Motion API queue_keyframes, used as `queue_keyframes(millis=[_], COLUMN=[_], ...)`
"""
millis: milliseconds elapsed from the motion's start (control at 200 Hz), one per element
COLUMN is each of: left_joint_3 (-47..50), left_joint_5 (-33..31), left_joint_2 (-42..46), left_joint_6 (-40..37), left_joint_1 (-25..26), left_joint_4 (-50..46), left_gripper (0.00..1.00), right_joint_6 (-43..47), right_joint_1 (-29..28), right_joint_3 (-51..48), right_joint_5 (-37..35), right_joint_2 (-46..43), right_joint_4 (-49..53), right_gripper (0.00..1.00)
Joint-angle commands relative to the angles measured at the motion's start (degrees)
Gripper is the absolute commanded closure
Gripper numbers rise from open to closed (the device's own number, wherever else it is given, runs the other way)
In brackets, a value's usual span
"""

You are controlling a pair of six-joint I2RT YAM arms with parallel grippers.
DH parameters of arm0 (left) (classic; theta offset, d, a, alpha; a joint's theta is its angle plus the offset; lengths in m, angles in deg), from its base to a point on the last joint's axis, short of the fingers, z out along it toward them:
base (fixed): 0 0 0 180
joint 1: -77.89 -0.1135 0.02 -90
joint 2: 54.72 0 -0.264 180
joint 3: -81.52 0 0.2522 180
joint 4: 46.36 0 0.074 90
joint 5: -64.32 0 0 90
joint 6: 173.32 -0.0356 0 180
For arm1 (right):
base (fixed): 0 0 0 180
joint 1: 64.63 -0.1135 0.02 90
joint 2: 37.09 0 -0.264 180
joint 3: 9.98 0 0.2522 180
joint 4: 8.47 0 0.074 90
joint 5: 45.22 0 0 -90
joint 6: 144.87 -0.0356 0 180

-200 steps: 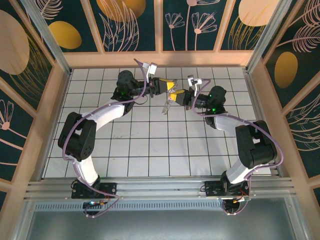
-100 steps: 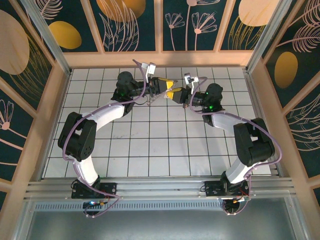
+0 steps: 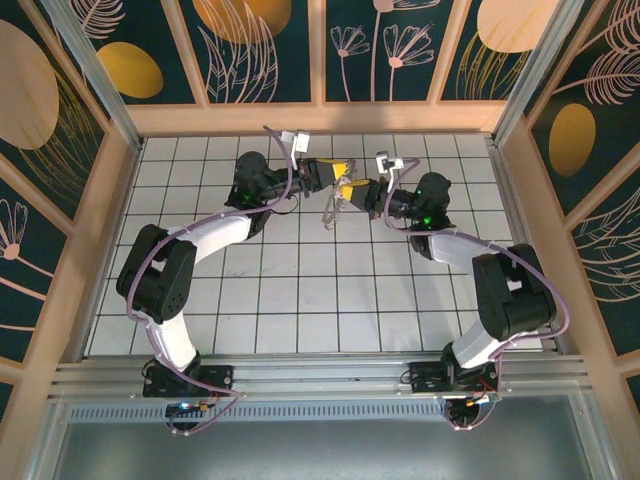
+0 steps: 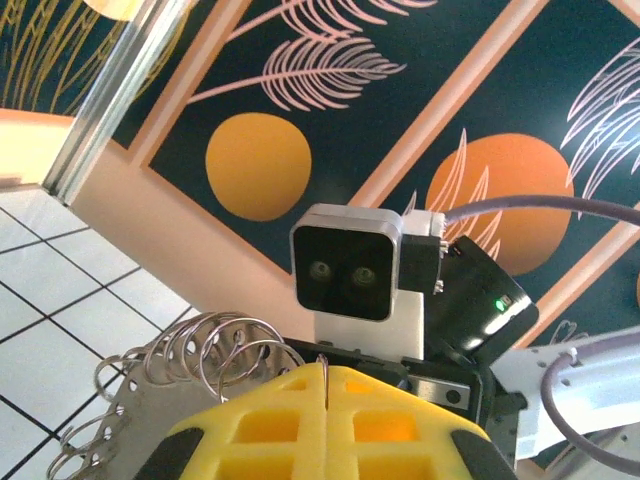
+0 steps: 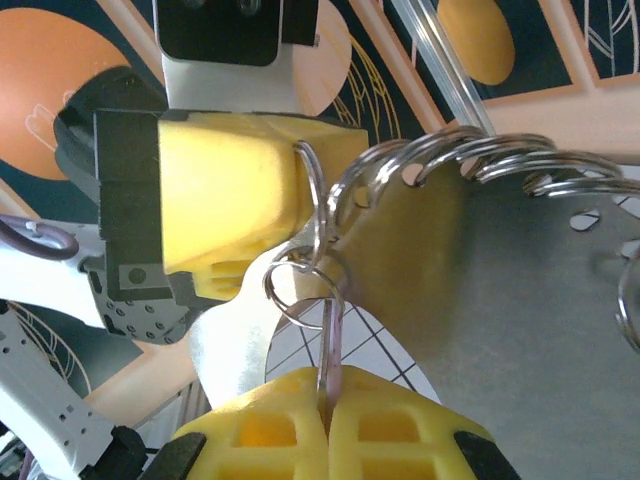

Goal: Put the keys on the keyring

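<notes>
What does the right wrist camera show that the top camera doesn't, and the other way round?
Right wrist: close detail. The right gripper is shut on the key, seen edge-on, with a small ring by its top, and a row of rings runs along the metal plate of the keyring.
Top: the left arm and right arm whole, base to wrist, over the tiled table.
Both: the left gripper shut on the keyring, and the two grippers close together, with the keyring between them.
</notes>
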Motion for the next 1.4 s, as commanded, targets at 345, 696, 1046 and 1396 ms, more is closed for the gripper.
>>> queue_keyframes(millis=[345, 696, 1046, 1396], left_joint_3=[3.7, 3.3, 3.2, 3.1], left_joint_5=[-7.2, -6.4, -4.8, -4.9], left_joint_2=[3.5, 3.9, 4.0, 3.9], left_joint_6=[8.6, 9.0, 9.0, 8.7], left_joint_1=[0.9, 1.0, 1.4, 1.7], left_joint_4=[16.3, 17.0, 17.2, 17.0], left_gripper=[1.0, 1.0, 1.0, 1.0], right_joint_6=[1.2, 1.9, -2.2, -4.4], right_joint_1=[0.6, 3.4, 3.6, -0.5], right_joint_3=[-6.0, -5.1, 3.6, 3.1], right_joint_5=[-7.3, -10.5, -12.2, -11.3], right_joint_2=[-10.3, -17.6, -9.8, -6.2], right_joint_4=[2.3, 5.2, 2.2, -3.8], right_gripper=[0.79, 0.71, 0.71, 0.71])
